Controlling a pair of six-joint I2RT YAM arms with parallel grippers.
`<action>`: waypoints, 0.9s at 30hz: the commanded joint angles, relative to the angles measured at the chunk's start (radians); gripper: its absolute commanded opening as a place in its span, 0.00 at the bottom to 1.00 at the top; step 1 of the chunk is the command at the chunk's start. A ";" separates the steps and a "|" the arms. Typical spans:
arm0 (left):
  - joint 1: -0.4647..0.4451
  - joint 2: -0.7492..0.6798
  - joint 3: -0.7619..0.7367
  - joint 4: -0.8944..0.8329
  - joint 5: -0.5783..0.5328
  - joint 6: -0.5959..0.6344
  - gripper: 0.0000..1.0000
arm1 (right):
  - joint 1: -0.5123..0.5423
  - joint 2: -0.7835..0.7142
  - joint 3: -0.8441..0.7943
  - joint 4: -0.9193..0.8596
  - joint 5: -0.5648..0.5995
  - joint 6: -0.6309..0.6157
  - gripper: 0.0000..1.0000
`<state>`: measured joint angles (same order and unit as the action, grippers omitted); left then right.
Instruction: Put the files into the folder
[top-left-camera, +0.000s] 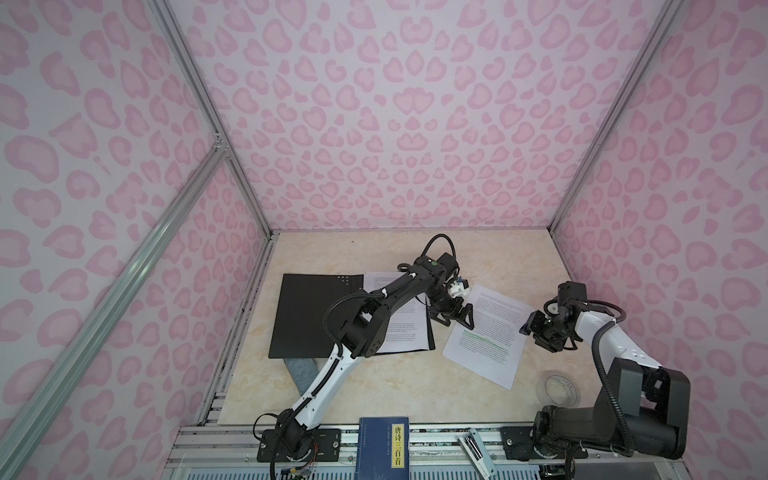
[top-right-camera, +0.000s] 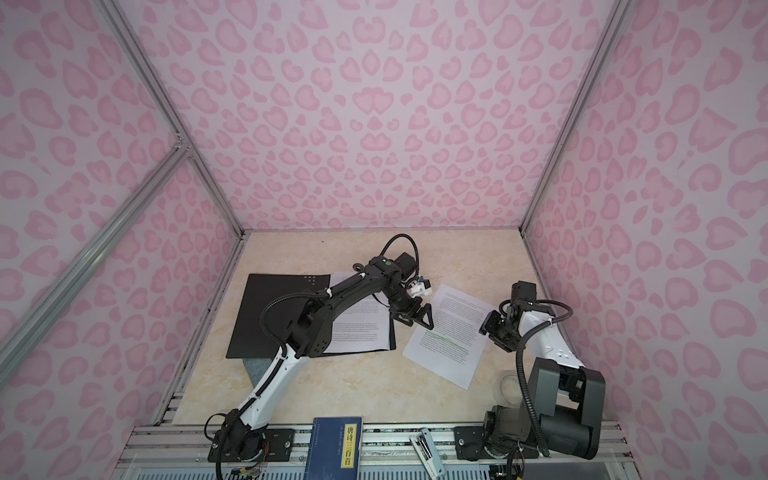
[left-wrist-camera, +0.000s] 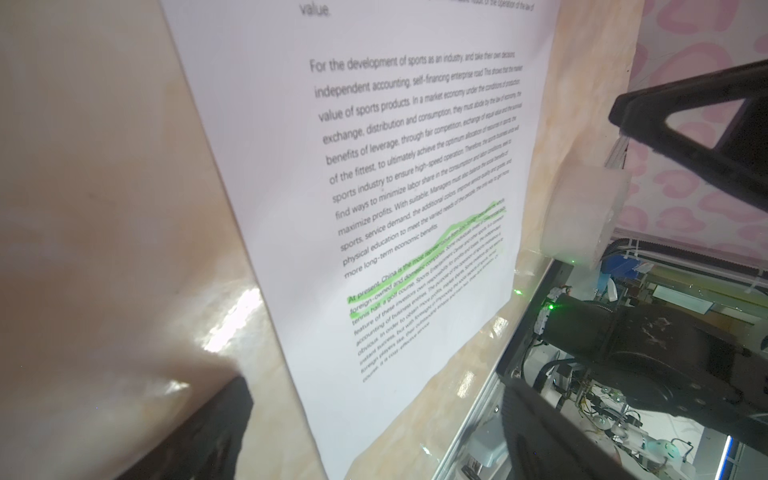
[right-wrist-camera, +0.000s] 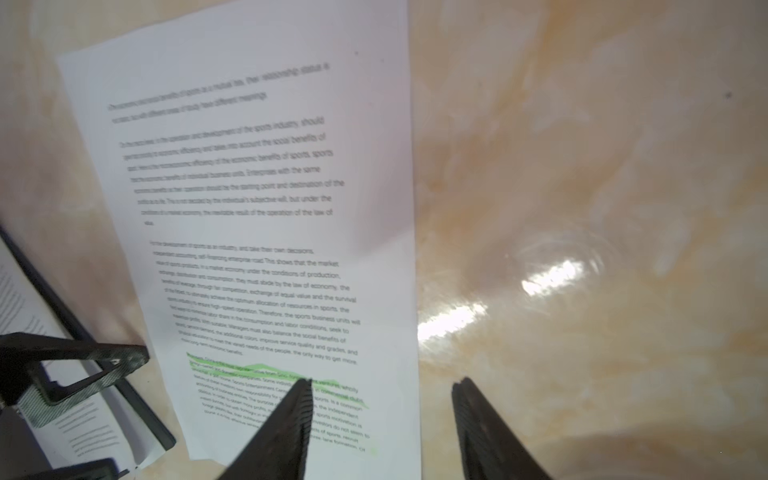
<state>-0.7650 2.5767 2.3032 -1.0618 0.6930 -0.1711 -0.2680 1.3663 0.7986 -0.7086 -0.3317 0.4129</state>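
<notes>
The folder (top-left-camera: 307, 316) is lying open and flat on the table (top-left-camera: 374, 390), black inside facing up, printed sheets (top-left-camera: 409, 338) resting on its right half; one green-highlighted sheet (top-left-camera: 488, 334) is lying askew just beside it

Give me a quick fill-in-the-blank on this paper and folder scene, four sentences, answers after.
The loose white printed paper sheet has lines highlighted in ____.
In both top views, the open black-lined folder lies to that sheet's ____.
The left gripper has its jaws ____.
The dark blue book carries a ____ label strip.
Answers: green; left; open; yellow.
</notes>
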 joint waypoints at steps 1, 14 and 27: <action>0.003 0.020 -0.008 -0.044 -0.153 0.010 0.98 | -0.022 0.023 -0.007 0.013 0.001 0.066 0.59; -0.010 0.065 0.001 -0.044 -0.084 -0.008 0.99 | -0.033 0.206 -0.008 0.080 -0.063 0.010 0.58; -0.010 0.130 0.020 -0.047 0.012 -0.015 1.00 | 0.043 0.322 0.029 0.131 -0.234 0.008 0.57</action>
<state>-0.7689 2.6572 2.3405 -1.0576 0.9039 -0.1814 -0.2386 1.6524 0.8455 -0.5552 -0.5949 0.4252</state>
